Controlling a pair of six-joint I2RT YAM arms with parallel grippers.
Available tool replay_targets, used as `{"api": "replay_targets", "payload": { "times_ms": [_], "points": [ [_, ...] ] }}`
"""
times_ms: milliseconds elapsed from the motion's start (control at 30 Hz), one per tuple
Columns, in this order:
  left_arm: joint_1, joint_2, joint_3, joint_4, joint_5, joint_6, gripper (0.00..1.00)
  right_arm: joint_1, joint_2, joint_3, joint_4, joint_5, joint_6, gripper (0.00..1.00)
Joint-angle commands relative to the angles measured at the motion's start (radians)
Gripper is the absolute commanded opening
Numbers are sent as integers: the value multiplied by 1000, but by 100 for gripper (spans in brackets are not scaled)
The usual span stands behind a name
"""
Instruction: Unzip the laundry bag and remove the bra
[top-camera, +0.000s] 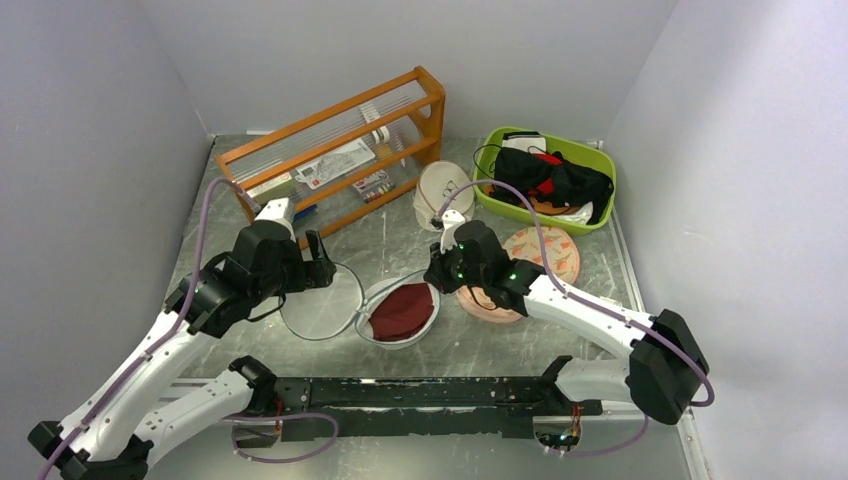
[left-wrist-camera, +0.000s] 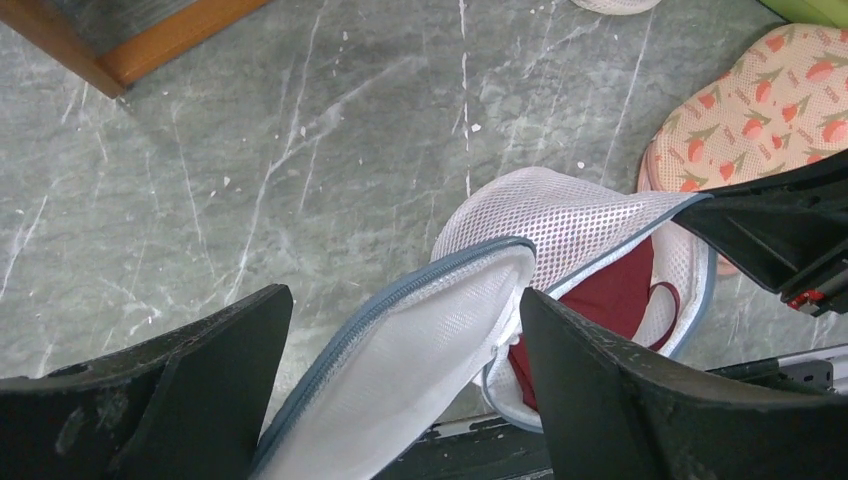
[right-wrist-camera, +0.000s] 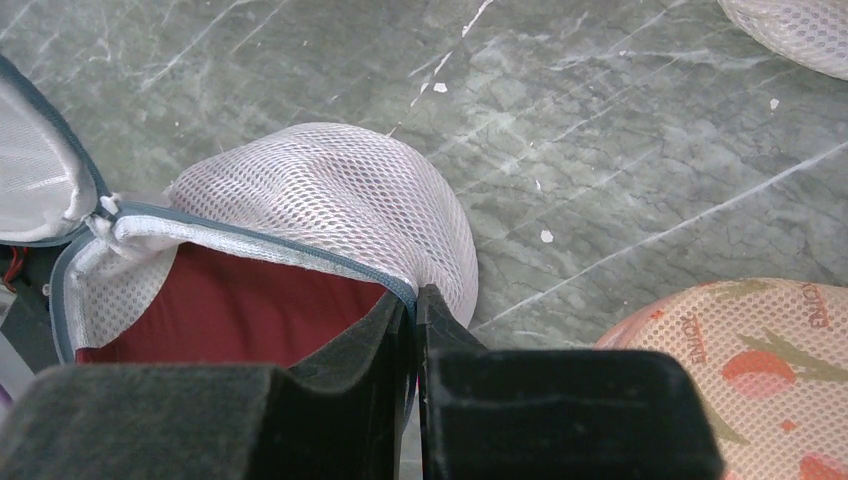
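Note:
The laundry bag (top-camera: 425, 285) lies unzipped mid-table. Its round mesh lid (top-camera: 320, 300) is folded out flat to the left. The dark red bra (top-camera: 400, 312) lies inside the open shell. My left gripper (top-camera: 328, 262) hangs open over the lid's far edge. In the left wrist view the lid (left-wrist-camera: 420, 340) passes between the spread fingers (left-wrist-camera: 620, 390), gripped by neither. My right gripper (right-wrist-camera: 413, 300) is shut on the bag's grey zip rim at the right side of the bag (right-wrist-camera: 330, 190), with the bra (right-wrist-camera: 230, 320) just left of it.
A wooden rack (top-camera: 340, 150) stands at the back left. A green bin (top-camera: 600, 170) holding black clothing is at the back right, with a cream round pouch (top-camera: 440, 190) beside it. A peach printed pad (top-camera: 545, 255) lies under the right arm. A black rail (top-camera: 420, 395) runs along the near edge.

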Motion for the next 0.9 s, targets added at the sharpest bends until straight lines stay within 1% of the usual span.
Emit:
{"api": "replay_targets", "payload": {
  "times_ms": [0, 267, 400, 500, 600, 667, 700, 833, 867],
  "points": [
    [7, -43, 27, -69, 12, -12, 96, -5, -6, 14, -22, 20, -17, 6],
    [6, -62, 56, -112, -28, -5, 96, -5, -29, 0, -21, 27, -3, 8],
    [6, -60, 95, -140, -74, -9, 95, -5, -22, 10, -31, 20, 0, 8],
    [6, -78, 104, -132, -69, -6, 96, -5, -31, 2, -30, 14, 9, 8],
    [6, -94, 79, -119, -44, -6, 97, -5, -46, -10, -25, 13, 16, 8],
    [6, -93, 44, -90, 14, -8, 97, -5, -47, -13, -21, 16, 17, 8],
    [6, -89, 16, -61, 65, -6, 96, -5, -45, -11, -21, 14, 17, 8],
    [6, -24, -133, 140, 355, 15, 91, -5, -23, 6, -17, 0, 14, 8],
    [5, 4, -163, 184, 410, 21, 94, -5, -20, 9, -16, -3, 14, 8]
  ]
}}
